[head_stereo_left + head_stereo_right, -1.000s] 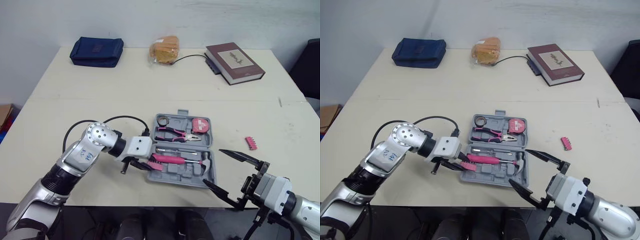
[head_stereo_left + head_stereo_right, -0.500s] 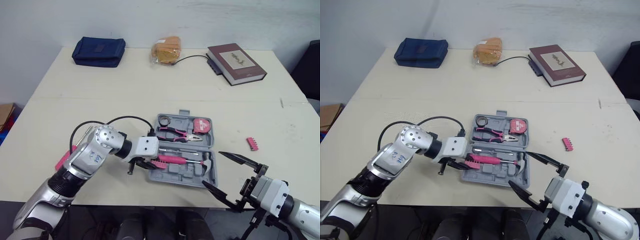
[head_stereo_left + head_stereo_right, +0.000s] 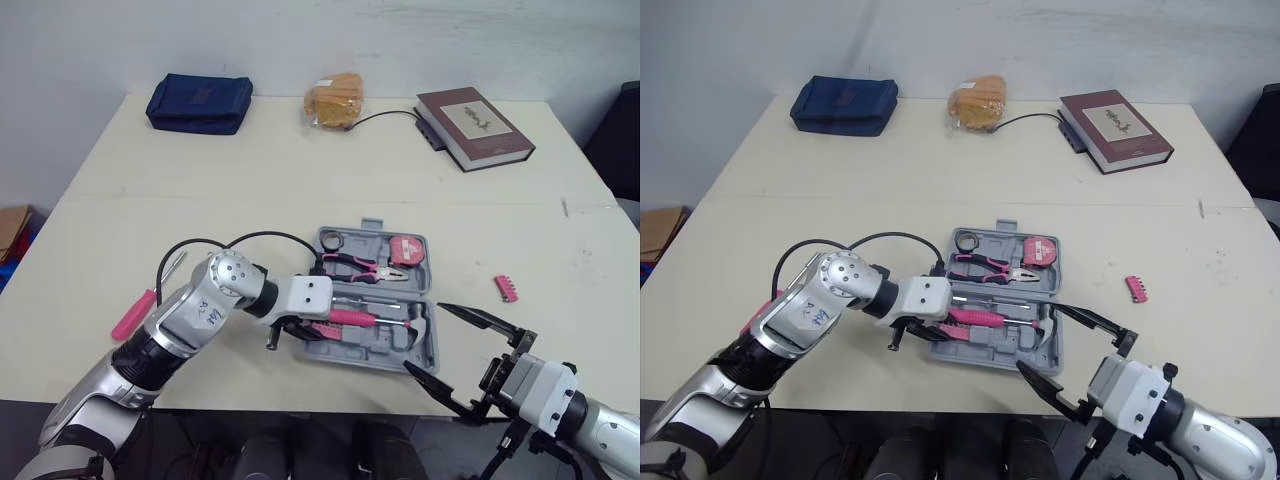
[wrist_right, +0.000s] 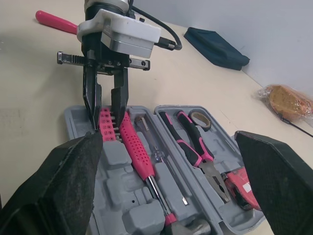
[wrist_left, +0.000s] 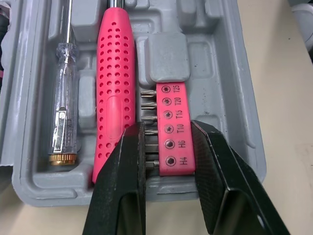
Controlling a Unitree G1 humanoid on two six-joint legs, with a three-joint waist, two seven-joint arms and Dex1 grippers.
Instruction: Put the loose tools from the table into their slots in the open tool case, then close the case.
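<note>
Having swung inward, the left claw (image 5: 167,128) is seating its gripped bit holder (image 5: 171,117) in the tool case (image 5: 220,88). The right claw (image 3: 421,334) is waiting wide open beside the case.

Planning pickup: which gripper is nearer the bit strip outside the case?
Right. Right gripper: open at the case's right end, near loose strip. Left gripper: at its left end, holding second strip.

Bright, even indoor light from above (shadows soft and faint).
</note>
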